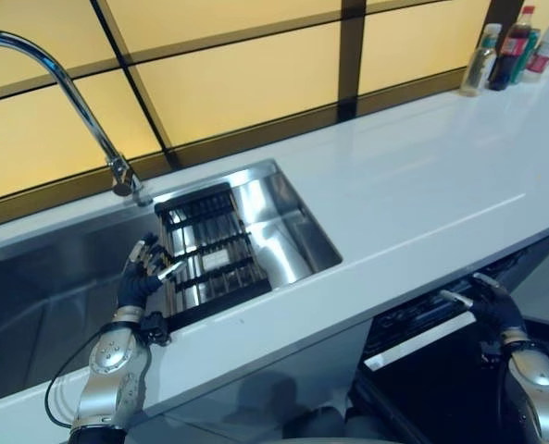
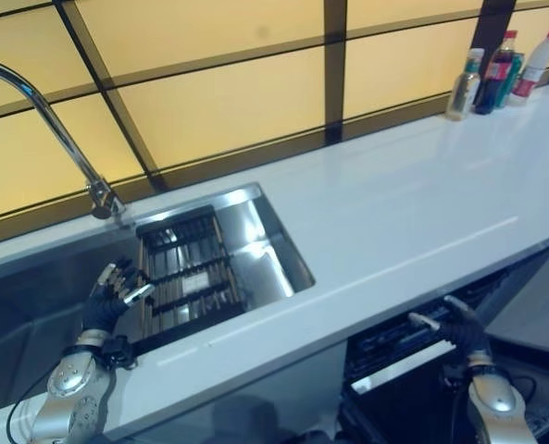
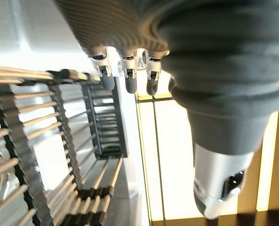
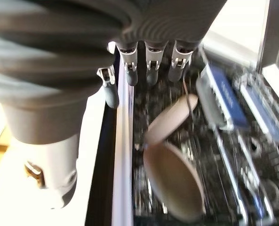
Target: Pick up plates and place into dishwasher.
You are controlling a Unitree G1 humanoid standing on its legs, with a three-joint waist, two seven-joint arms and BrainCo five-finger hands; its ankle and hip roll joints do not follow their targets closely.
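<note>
My left hand [image 1: 141,275] hovers open over the left edge of a black slatted rack [image 1: 209,250] in the steel sink [image 1: 297,227]; its fingers [image 3: 127,77] are straight and hold nothing. No plate lies on the rack. My right hand [image 1: 492,303] is low at the right, open, over the dishwasher's pulled-out rack [image 1: 422,319] under the counter. In the right wrist view two round beige plates [image 4: 170,120] [image 4: 174,183] stand tilted in the dark dishwasher rack [image 4: 224,155], just past my straight fingers [image 4: 153,70] and apart from them.
A curved steel faucet [image 1: 70,97] rises at the sink's back left. The white counter [image 1: 422,176] runs to the right, with several bottles [image 1: 510,46] in its far corner. Blue fittings [image 4: 226,94] sit in the dishwasher rack beside the plates.
</note>
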